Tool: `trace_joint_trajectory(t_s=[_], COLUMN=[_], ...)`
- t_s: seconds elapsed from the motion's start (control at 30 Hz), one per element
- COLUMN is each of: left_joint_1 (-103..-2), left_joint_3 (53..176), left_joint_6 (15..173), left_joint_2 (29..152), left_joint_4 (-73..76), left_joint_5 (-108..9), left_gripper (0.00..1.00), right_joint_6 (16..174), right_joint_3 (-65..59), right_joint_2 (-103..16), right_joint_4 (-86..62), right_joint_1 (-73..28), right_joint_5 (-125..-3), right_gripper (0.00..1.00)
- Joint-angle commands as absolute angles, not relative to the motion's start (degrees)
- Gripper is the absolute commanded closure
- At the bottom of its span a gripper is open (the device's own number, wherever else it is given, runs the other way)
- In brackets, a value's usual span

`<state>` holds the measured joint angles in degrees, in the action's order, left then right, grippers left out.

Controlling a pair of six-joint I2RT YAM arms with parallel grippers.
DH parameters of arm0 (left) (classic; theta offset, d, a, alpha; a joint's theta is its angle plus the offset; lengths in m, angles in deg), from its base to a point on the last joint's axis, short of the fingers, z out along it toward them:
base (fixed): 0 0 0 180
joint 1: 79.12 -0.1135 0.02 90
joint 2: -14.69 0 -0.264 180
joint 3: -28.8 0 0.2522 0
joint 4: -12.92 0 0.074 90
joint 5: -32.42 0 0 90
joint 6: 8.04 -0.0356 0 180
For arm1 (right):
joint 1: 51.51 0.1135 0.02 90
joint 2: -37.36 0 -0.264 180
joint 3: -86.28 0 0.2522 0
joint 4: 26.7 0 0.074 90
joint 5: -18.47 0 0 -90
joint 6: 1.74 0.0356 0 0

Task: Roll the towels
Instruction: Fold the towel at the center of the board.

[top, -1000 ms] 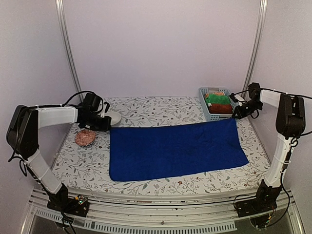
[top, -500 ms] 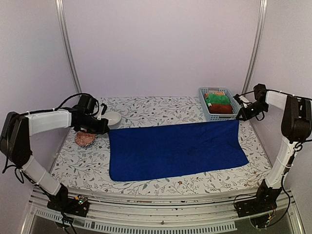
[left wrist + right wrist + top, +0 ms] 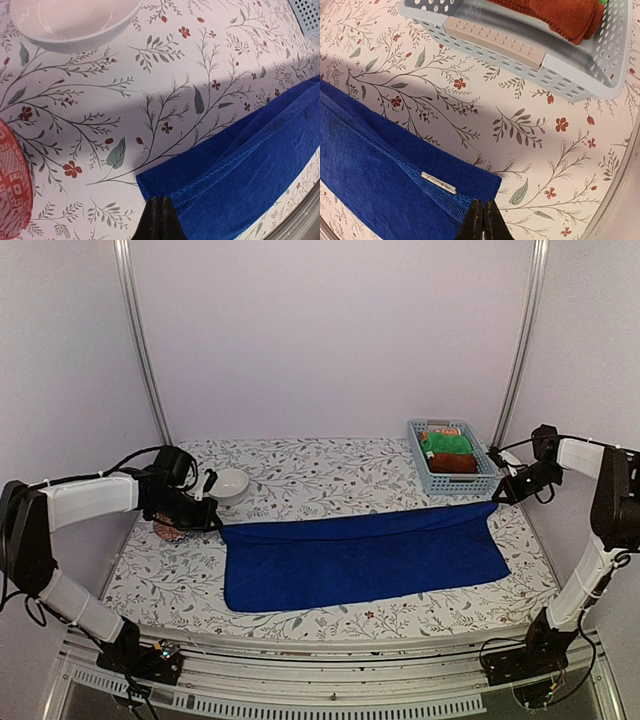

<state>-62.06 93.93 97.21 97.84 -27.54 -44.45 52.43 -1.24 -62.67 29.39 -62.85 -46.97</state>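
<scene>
Step (judged): lengthwise fold before rolling | blue towel spread near-left of basket, far edge raised | left gripper and right gripper each pinching a far corner | brick-red towel inside basket | next: carry both corners evenly away from basket.

No legible text (the tag on the blue towel too).

left wrist view | bowl: beyond blue towel, cut by top edge | red patterned object: left of blue towel, cut by frame, kind unclear | right wrist view | basket: beyond blue towel, far side cropped | brick-red towel: beyond blue towel, mostly out of frame
</scene>
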Motion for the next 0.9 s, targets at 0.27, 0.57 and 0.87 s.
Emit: trace_joint_trajectory(t_s=[0.27, 0.57, 0.87], left_joint_1=[-62.6, -62.6, -62.5], left_joint_3=[91.1, 87.9, 88.1], left_joint_6=[96.8, 98.7, 99.8], left_joint_2=[92.3, 89.7, 89.7], left_joint_4=[-31.9, -33.1, -37.9], left_joint_5=[-37.5, -34.7, -34.1], left_gripper=[1.00, 1.00, 1.00], right_joint_6=[46.9, 44.4, 42.1], right_joint_3=[8.3, 13.4, 18.1], right_joint_2=[-54.7, -50.3, -47.5], right_joint_4=[28.7, 28.5, 28.5], right_joint_1=[-64.6, -67.5, -69.2], right_joint_5=[-47.2, -46.7, -46.5], right_gripper=[0.97, 0.97, 0.97])
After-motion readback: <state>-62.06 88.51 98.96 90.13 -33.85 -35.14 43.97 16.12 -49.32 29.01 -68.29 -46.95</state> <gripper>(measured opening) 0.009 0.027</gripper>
